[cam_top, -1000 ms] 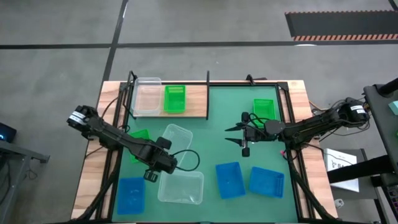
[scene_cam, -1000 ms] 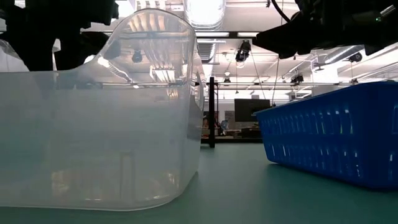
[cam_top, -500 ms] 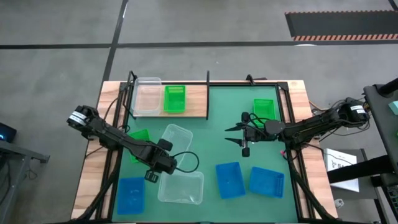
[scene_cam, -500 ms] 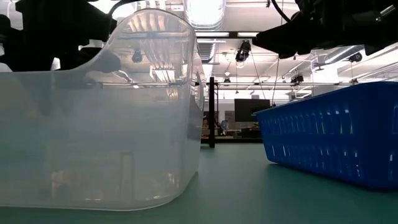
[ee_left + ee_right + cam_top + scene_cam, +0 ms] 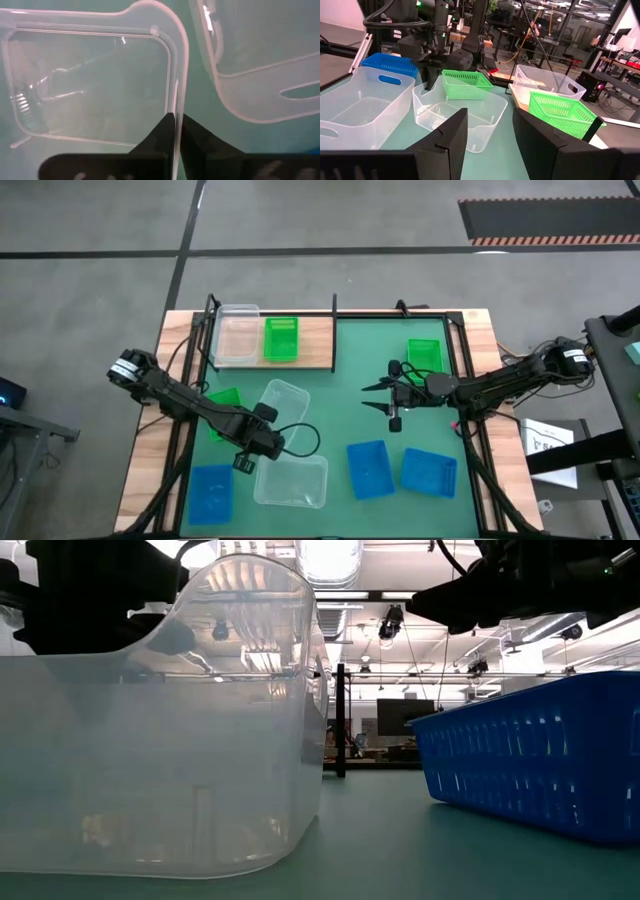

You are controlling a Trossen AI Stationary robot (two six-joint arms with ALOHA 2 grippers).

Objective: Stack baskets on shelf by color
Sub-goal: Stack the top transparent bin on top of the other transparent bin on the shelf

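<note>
No writing, label, brand, number or sign can be read in any of the views.
</note>
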